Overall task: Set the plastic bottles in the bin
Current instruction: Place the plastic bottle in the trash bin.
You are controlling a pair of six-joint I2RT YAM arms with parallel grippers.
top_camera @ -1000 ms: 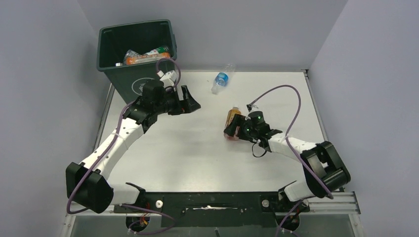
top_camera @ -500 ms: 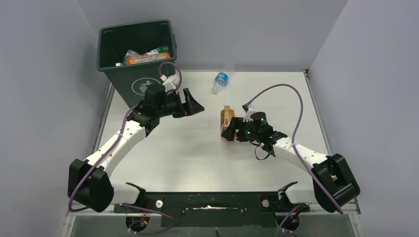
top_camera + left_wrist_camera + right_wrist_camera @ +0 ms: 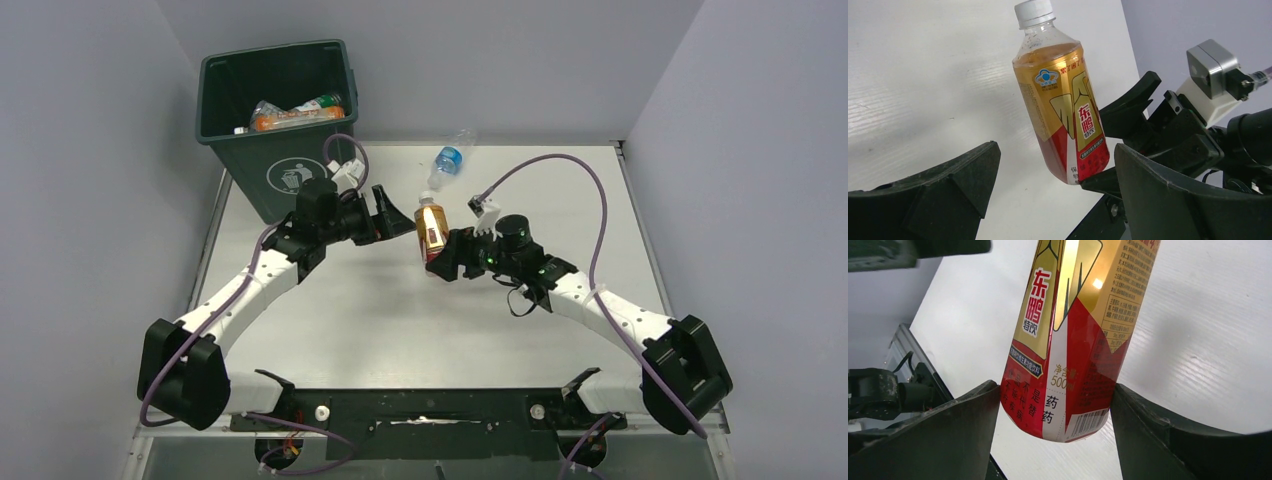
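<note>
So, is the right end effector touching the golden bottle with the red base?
Touching. In the right wrist view, both fingers of the right end effector press against the sides of the golden bottle near its base.

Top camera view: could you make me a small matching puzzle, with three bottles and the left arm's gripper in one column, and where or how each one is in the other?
1. gold-and-red bottle
2. blue-label bottle
3. orange bottle
4. left gripper

A. lying on the table near the far wall
B. open, holding nothing
C. inside the bin
D. gripped by the right gripper

Pairs: 1-D, 2-A, 3-C, 4-B
</note>
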